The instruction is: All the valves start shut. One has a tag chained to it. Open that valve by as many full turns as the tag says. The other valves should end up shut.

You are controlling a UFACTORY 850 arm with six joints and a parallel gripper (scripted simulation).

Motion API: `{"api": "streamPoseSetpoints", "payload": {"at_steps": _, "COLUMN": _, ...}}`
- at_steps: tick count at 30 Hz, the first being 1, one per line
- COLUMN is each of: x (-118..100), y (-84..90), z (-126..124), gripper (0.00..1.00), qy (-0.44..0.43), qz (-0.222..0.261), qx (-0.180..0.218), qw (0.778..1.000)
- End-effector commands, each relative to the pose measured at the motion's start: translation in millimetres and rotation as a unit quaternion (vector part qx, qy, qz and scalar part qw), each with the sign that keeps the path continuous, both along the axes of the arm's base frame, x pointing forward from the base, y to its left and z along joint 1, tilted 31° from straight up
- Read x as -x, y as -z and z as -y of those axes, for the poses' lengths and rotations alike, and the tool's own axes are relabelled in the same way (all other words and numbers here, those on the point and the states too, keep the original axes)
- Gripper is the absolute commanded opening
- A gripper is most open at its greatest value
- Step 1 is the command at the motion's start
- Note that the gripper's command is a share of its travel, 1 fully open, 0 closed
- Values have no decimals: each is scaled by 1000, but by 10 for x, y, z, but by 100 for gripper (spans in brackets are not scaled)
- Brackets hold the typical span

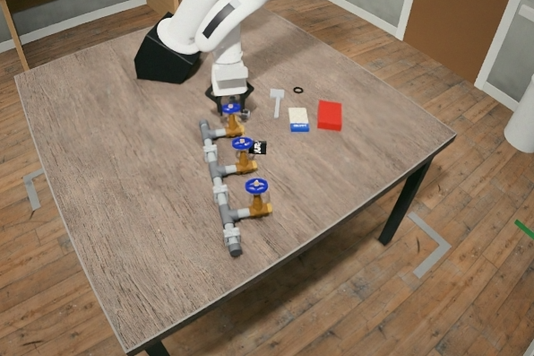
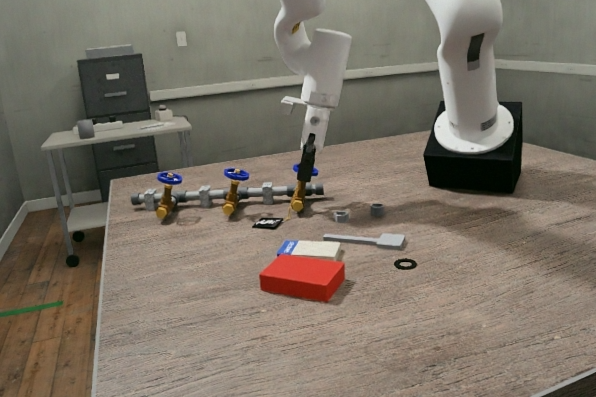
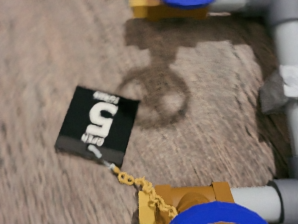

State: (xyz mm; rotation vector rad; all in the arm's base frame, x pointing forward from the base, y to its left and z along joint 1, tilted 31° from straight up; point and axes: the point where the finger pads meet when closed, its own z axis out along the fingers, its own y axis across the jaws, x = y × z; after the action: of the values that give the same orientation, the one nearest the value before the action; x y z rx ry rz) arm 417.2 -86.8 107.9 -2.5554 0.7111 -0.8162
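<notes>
Three brass valves with blue handwheels stand along a grey pipe on the table. My gripper points down over the valve nearest the robot base and is shut on its blue handwheel, whose rim shows at the bottom of the wrist view. A black tag reading "5" lies flat on the table. A gold chain links it to the brass body of this same valve. The tag also shows in the exterior view. The middle valve and the far valve stand free.
Right of the pipe lie a grey T-shaped tool, a black ring, a white and blue box and a red block. A grey nut and a small grey sleeve lie near the gripped valve. The black robot base stands behind.
</notes>
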Motion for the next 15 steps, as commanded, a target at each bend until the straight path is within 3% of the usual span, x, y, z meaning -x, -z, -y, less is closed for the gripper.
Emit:
{"api": "streamPoseSetpoints", "payload": {"at_steps": 1, "x": -3, "y": -3, "z": 2, "gripper": 0, "qy": -65, "qz": 25, "qx": 65, "qw": 995}}
{"api": "streamPoseSetpoints", "payload": {"at_steps": 2, "x": -3, "y": -3, "z": 2, "gripper": 0, "qy": -115, "qz": 36, "qx": 106, "qw": 987}}
{"api": "streamPoseSetpoints", "payload": {"at_steps": 8, "x": -3, "y": -3, "z": 2, "gripper": 0, "qy": -210, "qz": 54, "qx": 178, "qw": 960}}
{"api": "streamPoseSetpoints", "payload": {"at_steps": 15, "x": -3, "y": -3, "z": 2, "gripper": 0, "qy": -323, "qz": 77, "qx": 266, "qw": 905}}
